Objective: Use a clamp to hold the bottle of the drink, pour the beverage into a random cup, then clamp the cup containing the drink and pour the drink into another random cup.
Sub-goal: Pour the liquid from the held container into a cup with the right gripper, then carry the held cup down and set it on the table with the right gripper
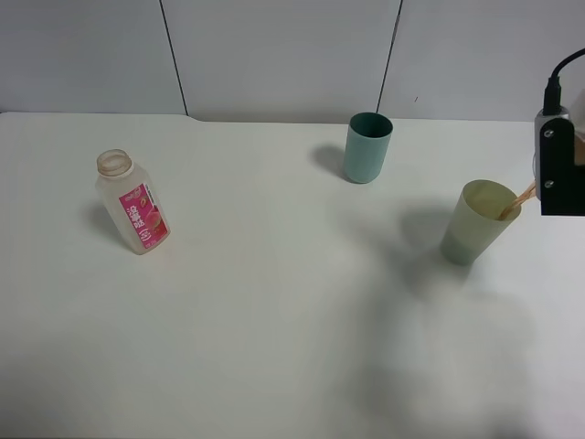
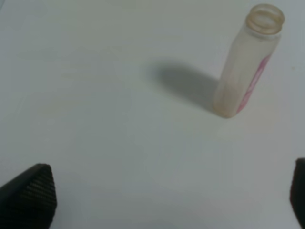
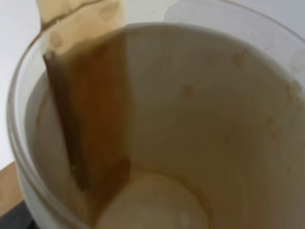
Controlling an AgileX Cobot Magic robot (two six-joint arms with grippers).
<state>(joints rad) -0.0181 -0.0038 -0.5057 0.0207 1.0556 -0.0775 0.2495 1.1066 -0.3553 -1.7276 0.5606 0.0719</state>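
Observation:
The clear uncapped bottle (image 1: 133,203) with a pink label stands at the left of the table; it also shows in the left wrist view (image 2: 245,67). A teal cup (image 1: 367,146) stands upright at the back middle. My right gripper (image 1: 523,196) is shut on the rim of a clear cup (image 1: 477,222) and holds it tilted over a pale green cup at the right. The right wrist view looks into the clear cup (image 3: 214,119), with brown drink running along the wall to the rim. My left gripper (image 2: 167,193) is open and empty.
The white table (image 1: 274,320) meets a grey panelled wall at the back. The right arm's black body (image 1: 558,165) sits at the right edge of the high view. The left arm is out of the high view.

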